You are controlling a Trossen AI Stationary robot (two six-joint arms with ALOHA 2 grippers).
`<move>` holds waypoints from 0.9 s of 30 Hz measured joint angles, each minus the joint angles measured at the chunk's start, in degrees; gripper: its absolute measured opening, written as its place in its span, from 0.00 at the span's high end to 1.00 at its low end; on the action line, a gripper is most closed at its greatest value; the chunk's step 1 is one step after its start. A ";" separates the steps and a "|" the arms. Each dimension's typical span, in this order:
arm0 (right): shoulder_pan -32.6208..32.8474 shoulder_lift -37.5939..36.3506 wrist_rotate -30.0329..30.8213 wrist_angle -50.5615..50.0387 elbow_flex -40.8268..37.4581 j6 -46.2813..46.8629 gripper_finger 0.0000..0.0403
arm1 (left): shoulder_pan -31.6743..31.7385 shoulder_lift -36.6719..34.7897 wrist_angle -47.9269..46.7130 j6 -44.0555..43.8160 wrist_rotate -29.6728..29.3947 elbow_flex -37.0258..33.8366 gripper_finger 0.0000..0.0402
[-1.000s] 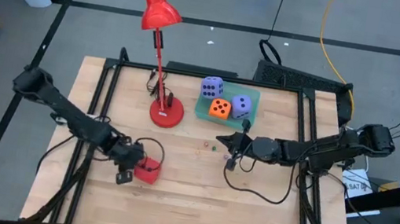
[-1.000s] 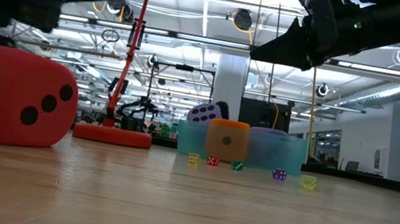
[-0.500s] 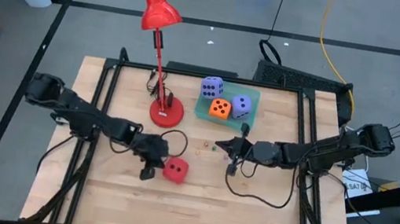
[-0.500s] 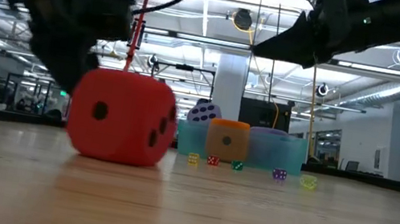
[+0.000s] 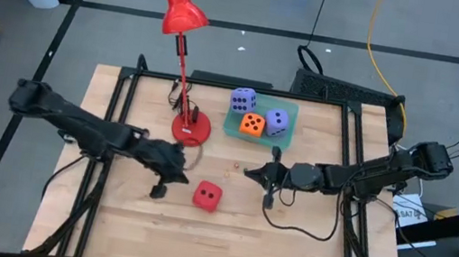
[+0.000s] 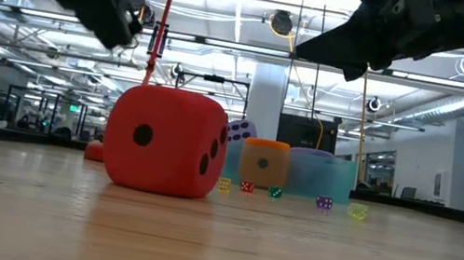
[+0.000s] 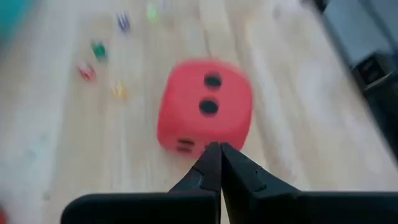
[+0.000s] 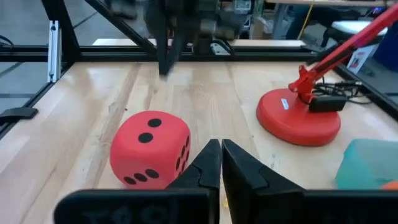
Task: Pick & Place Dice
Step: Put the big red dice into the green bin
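1. My left tool (image 5: 157, 189) hangs over the table (image 5: 285, 246), just beside the red die (image 5: 206, 196) and apart from it; its fingers (image 7: 211, 165) are pressed together on nothing.
2. My right tool (image 5: 267, 196) hovers near the middle of the table, on the other side of the red die, also clenched and empty; its fingers (image 8: 217, 163) meet at the tips.
3. The red die (image 8: 151, 149) sits alone on the bare wood between my two tools, touched by neither. Its top face shows two pips.
4. The teal tray (image 5: 234, 127) lies at the far side of the table and holds three dice: the orange die (image 5: 252, 125) in front, one purple die (image 5: 243, 101) behind it, the other purple die (image 5: 277, 120) beside it.
5. The red lamp (image 5: 181, 10) stands on its round base (image 5: 190, 129), just beside the tray.
6. A row of tiny coloured dice (image 6: 246, 187) lies on the table in front of the tray.
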 joint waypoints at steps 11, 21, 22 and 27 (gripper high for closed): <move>0.00 0.00 0.00 -1.95 -0.04 2.80 0.95 | -7.42 -29.64 13.71 0.18 -9.21 -18.69 0.99; 0.31 0.00 0.20 0.70 -0.04 2.89 0.99 | -5.26 -44.47 12.85 3.74 -11.82 -23.76 0.99; 0.43 0.00 0.37 0.69 -0.04 2.56 0.99 | -5.08 -46.14 10.53 3.72 -11.80 -23.76 1.00; 0.52 0.00 0.25 0.69 -0.04 2.09 0.99 | -5.16 -52.98 2.36 1.84 -16.00 -23.76 0.99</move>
